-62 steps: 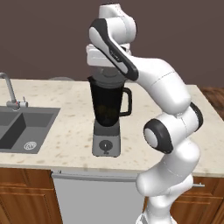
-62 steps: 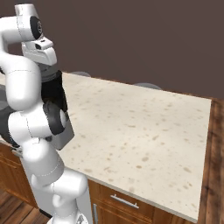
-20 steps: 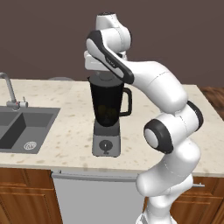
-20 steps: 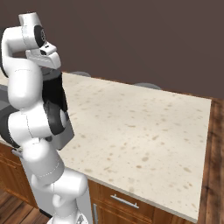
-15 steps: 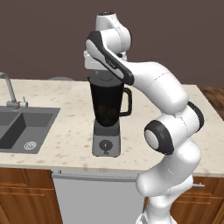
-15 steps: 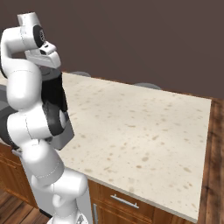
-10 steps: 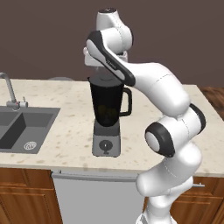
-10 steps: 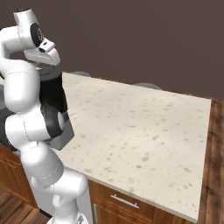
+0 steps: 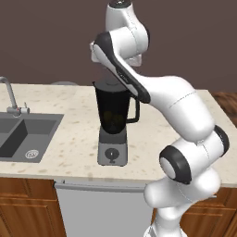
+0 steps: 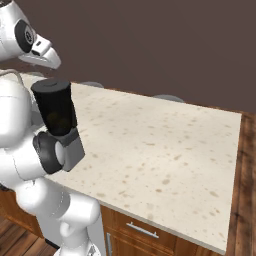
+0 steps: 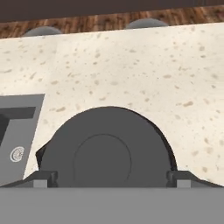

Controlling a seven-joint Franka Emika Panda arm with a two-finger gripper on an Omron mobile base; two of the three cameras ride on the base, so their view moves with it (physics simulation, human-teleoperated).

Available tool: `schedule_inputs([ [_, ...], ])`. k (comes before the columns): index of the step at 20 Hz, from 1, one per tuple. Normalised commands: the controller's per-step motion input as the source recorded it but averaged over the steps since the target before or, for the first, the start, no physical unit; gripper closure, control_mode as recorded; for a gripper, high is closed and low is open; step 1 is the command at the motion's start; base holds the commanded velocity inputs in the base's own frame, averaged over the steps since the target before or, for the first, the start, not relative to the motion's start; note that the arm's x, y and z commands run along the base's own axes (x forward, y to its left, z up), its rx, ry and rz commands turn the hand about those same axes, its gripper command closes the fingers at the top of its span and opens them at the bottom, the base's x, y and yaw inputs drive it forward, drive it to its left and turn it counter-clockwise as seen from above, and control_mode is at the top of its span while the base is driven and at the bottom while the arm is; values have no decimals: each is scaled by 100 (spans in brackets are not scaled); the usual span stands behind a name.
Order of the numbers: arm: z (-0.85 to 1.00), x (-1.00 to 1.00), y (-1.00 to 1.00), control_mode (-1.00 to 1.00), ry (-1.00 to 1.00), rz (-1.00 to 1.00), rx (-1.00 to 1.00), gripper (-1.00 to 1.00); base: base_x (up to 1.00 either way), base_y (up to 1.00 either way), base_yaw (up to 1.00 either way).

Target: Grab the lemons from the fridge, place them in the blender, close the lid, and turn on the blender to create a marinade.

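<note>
Hand view looks down on the lid seated on the blender. Gripper fingertips stand spread wide on either side, holding nothing.

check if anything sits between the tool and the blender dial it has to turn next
Nothing on the counter blocks the dial; the space in front of the base is free. The open tool hangs above the lid, which sits on the blender, so the jar itself lies between the tool and the dial below; it would likely need to come around the front.
</note>
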Motion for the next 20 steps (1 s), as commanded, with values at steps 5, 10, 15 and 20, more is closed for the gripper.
schedule_inputs([
  [5,-31,-100,0,-100,-20,-17,0,-100,0,0,0],
  [10,-63,-100,1,-100,-13,-27,0,-100,0,0,0],
  [15,-69,-100,8,-100,-7,-32,0,-100,0,0,0],
  [20,-68,-89,28,-100,-2,-34,0,-100,0,0,0],
])
